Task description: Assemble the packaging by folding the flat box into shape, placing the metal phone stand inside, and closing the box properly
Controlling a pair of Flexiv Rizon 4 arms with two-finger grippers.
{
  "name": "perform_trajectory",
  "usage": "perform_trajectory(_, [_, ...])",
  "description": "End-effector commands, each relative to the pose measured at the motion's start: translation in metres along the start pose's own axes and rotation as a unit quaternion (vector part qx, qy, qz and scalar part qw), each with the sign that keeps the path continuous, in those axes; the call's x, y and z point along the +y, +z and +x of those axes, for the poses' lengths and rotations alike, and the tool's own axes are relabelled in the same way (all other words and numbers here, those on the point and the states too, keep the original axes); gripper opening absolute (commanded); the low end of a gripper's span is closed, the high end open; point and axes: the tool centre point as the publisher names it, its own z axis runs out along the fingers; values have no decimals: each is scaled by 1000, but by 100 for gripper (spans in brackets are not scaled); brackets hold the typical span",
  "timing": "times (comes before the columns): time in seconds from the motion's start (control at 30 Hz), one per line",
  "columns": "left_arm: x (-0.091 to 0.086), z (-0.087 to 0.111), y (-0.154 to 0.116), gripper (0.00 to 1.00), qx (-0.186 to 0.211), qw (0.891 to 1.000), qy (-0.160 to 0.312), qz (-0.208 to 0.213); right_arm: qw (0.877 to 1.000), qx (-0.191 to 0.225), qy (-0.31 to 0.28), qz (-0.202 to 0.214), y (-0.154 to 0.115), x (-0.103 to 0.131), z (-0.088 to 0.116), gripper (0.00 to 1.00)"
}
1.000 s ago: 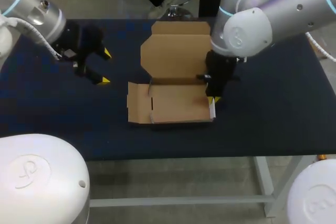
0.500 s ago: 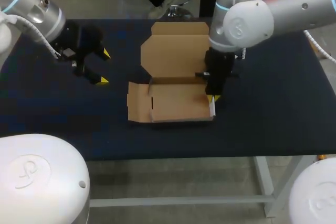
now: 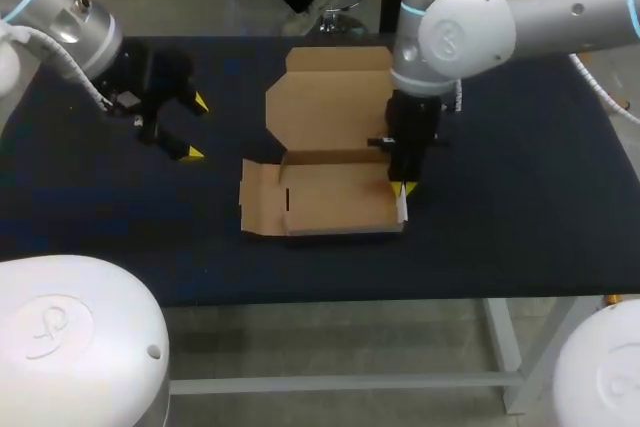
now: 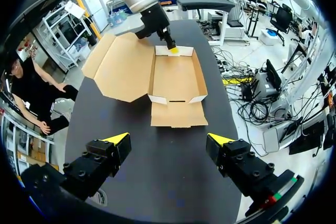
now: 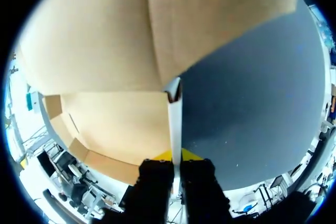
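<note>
Currently two arms are over the dark blue table [image 3: 520, 177], with one partly folded brown cardboard box [image 3: 335, 202] at the table's centre.

Right arm: it enters from the 2 o'clock corner and bends down steeply, with the wrist pointing almost straight down at the box's 3 o'clock edge. The right gripper [image 3: 403, 187] is clamped on the upright side wall [image 3: 402, 209] of the box. In the right wrist view, the thin pale edge of this wall [image 5: 175, 108] runs between the two closed-up fingers [image 5: 176, 156], one on each face.

Left arm: it enters from the 10 o'clock corner. The left gripper [image 3: 195, 128] hangs above bare table at the box's 9 o'clock, well apart from it. Its two yellow-tipped fingers stand wide apart and hold nothing. In the left wrist view, the box [image 4: 176, 80] lies ahead of this gripper [image 4: 169, 140].

Box parts, counted from the head view:
- One shallow tray.
- One lid panel [image 3: 330, 97], folded back towards 12 o'clock.
- One side flap [image 3: 260, 199], lying flat at 9 o'clock.
</note>
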Motion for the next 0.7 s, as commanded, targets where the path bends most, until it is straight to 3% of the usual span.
perform_trajectory(0.03, [2,-6,2,100,10,1000,-5,-2,999,-6,2,32,-3,7,6,0])
perform_trajectory(0.7, [3,-6,3,100,11,1000,-5,0,995,10,-17,94,18,19,16,0])
